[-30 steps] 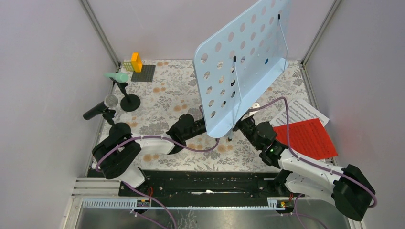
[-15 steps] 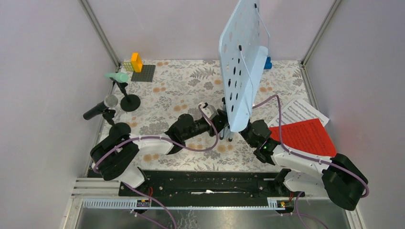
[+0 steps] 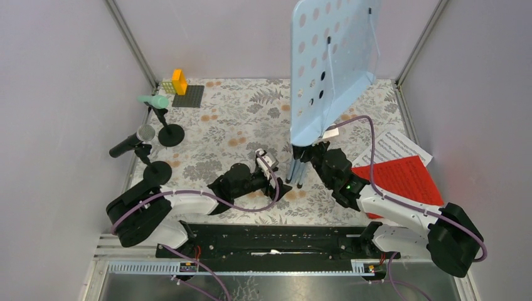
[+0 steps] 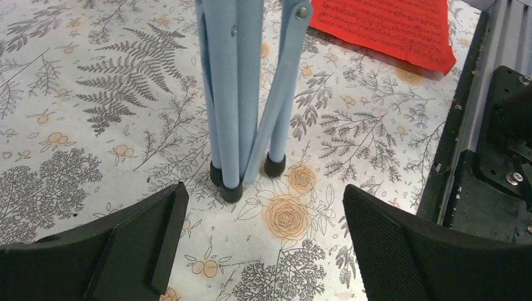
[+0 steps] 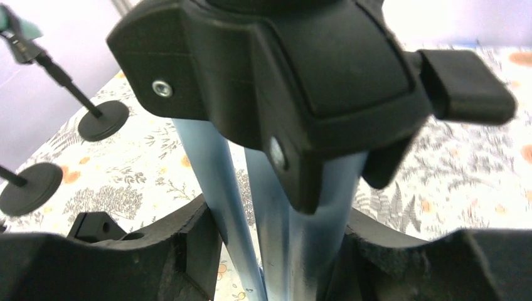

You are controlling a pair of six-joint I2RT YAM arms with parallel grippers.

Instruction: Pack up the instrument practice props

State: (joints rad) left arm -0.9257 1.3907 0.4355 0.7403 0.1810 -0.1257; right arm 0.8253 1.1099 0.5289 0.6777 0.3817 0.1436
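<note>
The music stand (image 3: pixel 349 63) stands upright, legs folded together, clenched by the right gripper (image 5: pixel 279 251); the left gripper (image 4: pixel 263 222) gapes, feet just ahead.

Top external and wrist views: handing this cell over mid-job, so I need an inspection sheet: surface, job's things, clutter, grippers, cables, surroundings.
Surface: floral cloth, flat.
Job's things: pale blue rack upright, legs folded together; red sheet overlapping white sheet at right; mint-green microphone and black microphone in round-based holders at left.
Clutter: yellow and orange bricks by a grey plate, far left corner.
Grippers: left gripper open, short of the legs; right gripper clamped on the rack's legs.
Cables: purple cables in loose loops.
Surroundings: plain pale walls, metal rail at near edge.
</note>
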